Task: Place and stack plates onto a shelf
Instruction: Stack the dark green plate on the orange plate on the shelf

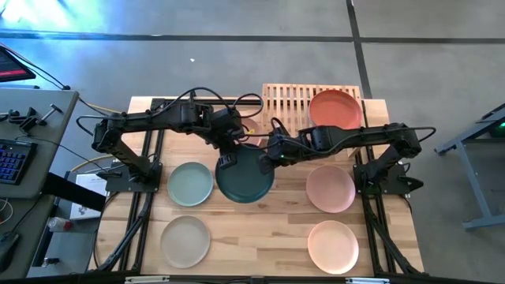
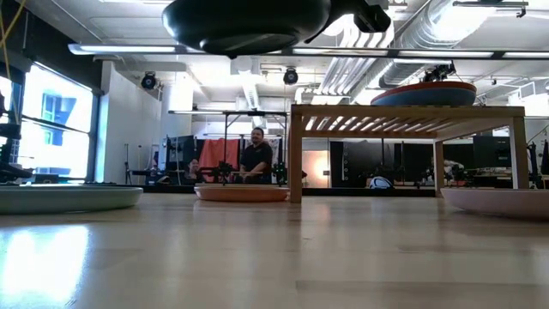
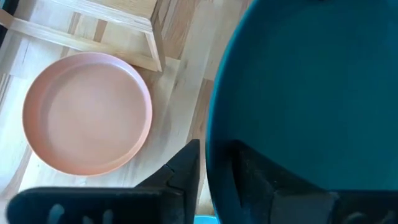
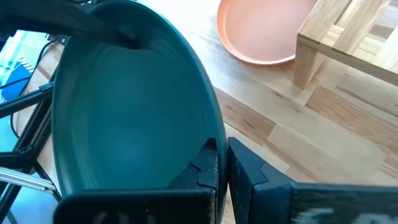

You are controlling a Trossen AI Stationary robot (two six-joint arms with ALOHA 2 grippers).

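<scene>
The round matte dark teal plate (image 1: 245,177) hangs above the plank-wood worktop (image 1: 260,237), in front of the low light bamboo slatted shelf (image 1: 284,106). The wrist views show the grips: the right claw (image 4: 222,163) is clenched on the teal plate's rim, while the left claw (image 3: 216,163) straddles the opposite rim, fingers parted. Only the low view shows a blue plate (image 2: 422,94) under the red-orange plate (image 1: 335,109) on the shelf.
</scene>
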